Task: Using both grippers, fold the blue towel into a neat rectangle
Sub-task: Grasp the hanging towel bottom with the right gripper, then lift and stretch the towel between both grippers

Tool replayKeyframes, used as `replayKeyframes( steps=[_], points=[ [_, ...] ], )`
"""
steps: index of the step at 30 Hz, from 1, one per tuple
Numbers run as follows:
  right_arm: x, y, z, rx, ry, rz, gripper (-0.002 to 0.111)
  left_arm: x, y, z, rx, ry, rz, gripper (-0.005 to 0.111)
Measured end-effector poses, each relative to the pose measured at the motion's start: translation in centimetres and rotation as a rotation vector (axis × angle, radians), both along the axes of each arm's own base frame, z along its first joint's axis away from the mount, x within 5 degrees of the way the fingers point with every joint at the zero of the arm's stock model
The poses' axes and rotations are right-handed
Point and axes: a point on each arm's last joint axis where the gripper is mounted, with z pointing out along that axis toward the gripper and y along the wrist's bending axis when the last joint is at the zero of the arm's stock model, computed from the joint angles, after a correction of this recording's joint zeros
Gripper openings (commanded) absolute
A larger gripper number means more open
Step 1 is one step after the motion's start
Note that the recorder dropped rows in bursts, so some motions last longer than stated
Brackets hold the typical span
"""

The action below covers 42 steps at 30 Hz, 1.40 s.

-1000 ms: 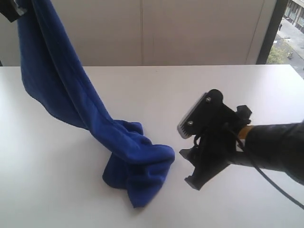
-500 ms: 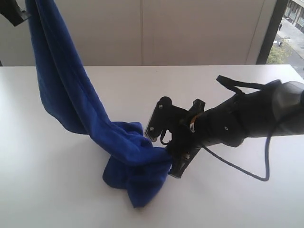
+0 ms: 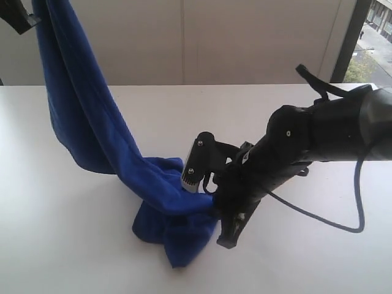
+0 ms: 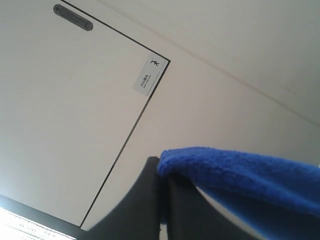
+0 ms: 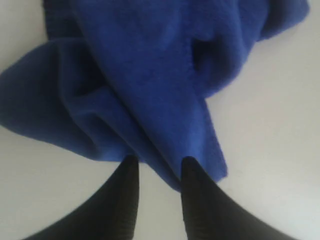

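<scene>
**Right end effector.** My right end effector point(image 5: 159, 166) is resting low with its black fingers point(image 5: 122, 200) narrowed but apart. They are straddling a projecting fold of the deep royal-blue microfibre towel point(image 3: 79, 104), at the edge of the crumpled end lying on the white flat surface point(image 3: 67, 245). Only the tip of the fold is sitting between the fingertips, and bare surface is showing in the gap behind it. I am therefore judging the bite as shallow and not yet clamped.

**Left end effector.** My left end effector point(image 4: 162, 190) is pinching the opposite end of the towel tight and holding it high above the far left of the surface. From there the cloth is hanging in one long, bunched drape down to the heap.

**Step in hand (my judgement):** securing the lower end so that both ends can be spread.

1. I am aiming to push slightly deeper into the fold before clamping, since a grip on the fringe alone is likely to slip.
2. I am keeping the fingertips just clear of the surface, so they are not scraping it or pinning the cloth.
3. I am checking for an edge rather than a mid-cloth pleat. I cannot tell which layer is lying between the tips, and no label is visible.
4. I am holding the left arm steady, because any tug there is likely to drag the fold out.
</scene>
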Motion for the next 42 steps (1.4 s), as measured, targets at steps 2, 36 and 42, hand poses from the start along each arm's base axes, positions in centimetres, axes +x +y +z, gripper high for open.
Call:
replayKeyframes(
  steps=[2, 36, 42],
  points=[
    [0.0, 0.3, 0.1, 0.013, -0.009, 0.034, 0.028, 0.0, 0.0, 0.0, -0.003, 0.002, 0.0, 0.0],
    [-4.5, -8.2, 15.8, -0.237, -0.584, -0.215, 0.0, -0.5, 1.1, 0.2, -0.254, 0.077, 0.063, 0.0],
    [-7.2, -10.0, 17.9, -0.267, -0.593, -0.288, 0.0, -2.7, 2.7, 1.1, -0.448, 0.095, 0.087, 0.0]
  ],
)
